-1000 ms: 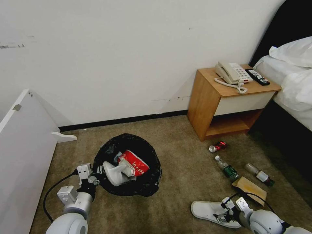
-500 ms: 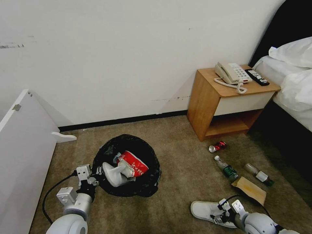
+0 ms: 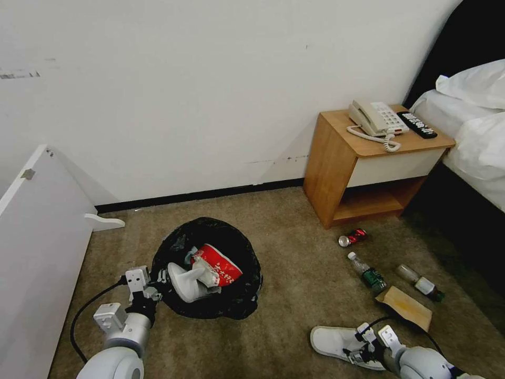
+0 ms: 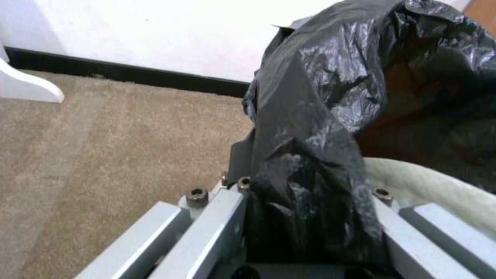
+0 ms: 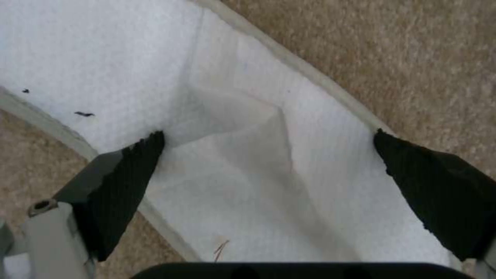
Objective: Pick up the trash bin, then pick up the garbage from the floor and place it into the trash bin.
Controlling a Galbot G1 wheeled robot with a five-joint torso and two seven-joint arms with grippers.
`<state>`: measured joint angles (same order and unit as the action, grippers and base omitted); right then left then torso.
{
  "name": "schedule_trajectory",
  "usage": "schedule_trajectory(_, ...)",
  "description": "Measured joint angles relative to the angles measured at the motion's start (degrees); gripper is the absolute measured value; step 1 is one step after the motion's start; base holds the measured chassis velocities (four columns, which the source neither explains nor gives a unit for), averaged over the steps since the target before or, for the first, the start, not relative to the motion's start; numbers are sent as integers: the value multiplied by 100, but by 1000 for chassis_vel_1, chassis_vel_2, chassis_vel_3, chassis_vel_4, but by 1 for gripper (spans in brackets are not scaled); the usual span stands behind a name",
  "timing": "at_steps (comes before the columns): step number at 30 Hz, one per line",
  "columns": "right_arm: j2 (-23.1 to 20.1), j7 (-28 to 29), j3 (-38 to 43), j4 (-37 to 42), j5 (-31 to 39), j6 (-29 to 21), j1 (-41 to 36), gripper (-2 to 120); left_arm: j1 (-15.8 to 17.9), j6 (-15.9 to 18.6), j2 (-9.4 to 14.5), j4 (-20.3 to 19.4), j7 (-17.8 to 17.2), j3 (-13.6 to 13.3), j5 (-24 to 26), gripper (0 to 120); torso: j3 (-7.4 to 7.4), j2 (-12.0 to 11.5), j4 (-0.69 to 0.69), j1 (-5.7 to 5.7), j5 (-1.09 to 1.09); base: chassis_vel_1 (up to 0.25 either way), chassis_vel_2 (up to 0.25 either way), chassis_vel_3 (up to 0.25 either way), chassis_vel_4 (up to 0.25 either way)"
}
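The left gripper [image 3: 152,291] is clamped on the rim of the black-bag-lined round trash bin [image 3: 231,305], which holds a crushed red-and-white paper carton [image 3: 218,267] with unreadable white lettering. The right gripper [image 5: 269,170], jaws spread wide, straddles a white fabric slipper [image 5: 248,162] on the tan carpet [image 3: 284,247].

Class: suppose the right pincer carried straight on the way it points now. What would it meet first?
Most likely the white slipper: the right pincer is open, one finger on each side, pointing straight down at it on the carpet.
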<state>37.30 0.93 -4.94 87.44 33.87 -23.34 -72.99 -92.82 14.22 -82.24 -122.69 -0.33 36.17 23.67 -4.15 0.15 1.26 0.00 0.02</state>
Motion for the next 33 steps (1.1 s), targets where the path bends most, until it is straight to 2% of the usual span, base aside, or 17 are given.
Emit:
schedule_trajectory(7,-114,68,-26,177,37,-7,-39,100,16,-9,-4,23,4,1,-3,4,0,0,0,0,-2,0,0,0,0)
schedule_trajectory(26,-84,167,-96,229,58,-28,-39,100,34,-26,9,67,11,15,6,4,0,0,0,0,-2,0,0,0,0)
schedule_trajectory(28,-69,167,-99,211,55,-29,-35,98,35,-26,12,70,12,16,10,4,0,0,0,0,-2,0,0,0,0)
schedule_trajectory(29,-59,168,-101,200,53,-29,-31,91,35,-26,15,74,12,19,13,4,0,0,0,0,-2,0,0,0,0)
schedule_trajectory(31,-51,168,-105,190,51,-29,-25,90,36,-27,18,78,12,21,15,4,0,0,0,0,-2,0,0,0,0)
schedule_trajectory(32,-26,163,-114,167,45,-28,-9,78,39,-29,28,89,12,28,21,4,0,0,0,0,-2,0,0,0,0)
schedule_trajectory(33,-26,163,-114,167,45,-28,-9,78,39,-29,28,89,12,28,21,4,0,0,0,0,-2,0,0,0,0)
